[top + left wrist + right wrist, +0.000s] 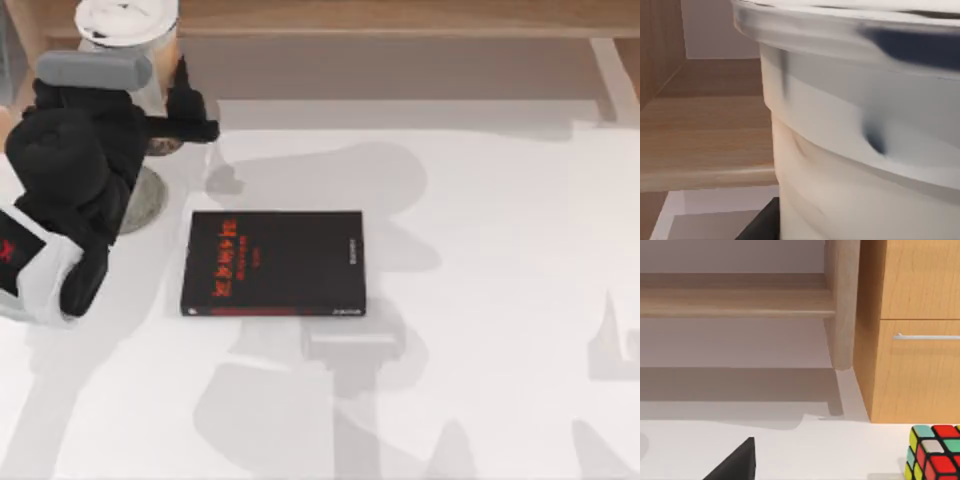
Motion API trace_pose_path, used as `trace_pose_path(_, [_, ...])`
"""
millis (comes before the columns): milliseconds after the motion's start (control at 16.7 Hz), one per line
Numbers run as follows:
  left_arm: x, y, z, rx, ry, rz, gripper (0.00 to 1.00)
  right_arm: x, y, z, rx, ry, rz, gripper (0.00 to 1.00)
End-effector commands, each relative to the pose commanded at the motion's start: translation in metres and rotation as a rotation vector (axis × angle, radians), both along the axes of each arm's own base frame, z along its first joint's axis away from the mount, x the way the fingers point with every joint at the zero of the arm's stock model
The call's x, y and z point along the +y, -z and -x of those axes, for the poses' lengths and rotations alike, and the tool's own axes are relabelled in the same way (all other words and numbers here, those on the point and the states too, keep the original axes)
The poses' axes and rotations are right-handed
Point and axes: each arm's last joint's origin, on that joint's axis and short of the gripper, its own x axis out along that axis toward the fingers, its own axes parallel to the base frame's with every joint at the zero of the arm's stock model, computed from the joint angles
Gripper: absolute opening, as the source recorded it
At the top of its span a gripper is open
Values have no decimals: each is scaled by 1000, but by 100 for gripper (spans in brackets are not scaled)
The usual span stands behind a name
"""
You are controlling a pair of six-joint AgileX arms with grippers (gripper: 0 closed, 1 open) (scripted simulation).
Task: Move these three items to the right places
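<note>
The white table (480,300) ran up to a wooden shelf along its far edge, and a wooden cabinet with a drawer handle (910,335) stood off at one end.

Over the far left corner hung the left arm, its left gripper (165,95) clenched around the drink cup (128,22). One dark finger (190,110) stood out on the side of the cup facing the black book (273,262); the wrist camera sat so close that the white lid and pale wall of the cup (855,150) crowded its picture, which fitted a firm grasp. The cup stood upright, beyond the book and to the left of it. Between cup and book, half under the arm, lay the grey coaster (143,200), just off the book's left edge.

The step in hand looked like the carrying of the cup to the coaster. From the top view alone I could not tell whether the cup was lifted or at rest. The next move, to my eye, called for bringing the cup toward the book's far-left corner, keeping it level, centring its base over the disc and lowering it before letting go.

The right gripper (737,462) was parked away from the book, beside a coloured puzzle cube (935,452); whether it was open I could not tell.
</note>
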Motion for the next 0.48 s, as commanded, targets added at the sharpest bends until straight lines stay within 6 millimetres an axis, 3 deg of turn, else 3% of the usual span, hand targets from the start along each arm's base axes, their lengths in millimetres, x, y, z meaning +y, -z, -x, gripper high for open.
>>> trace_pose_path(180, [35, 16, 11, 21, -89, -5, 0, 0, 0, 0, 0, 0, 0, 100])
trace_pose_path(480, [39, 17, 13, 23, -104, -7, 0, 0, 0, 0, 0, 0, 0, 100])
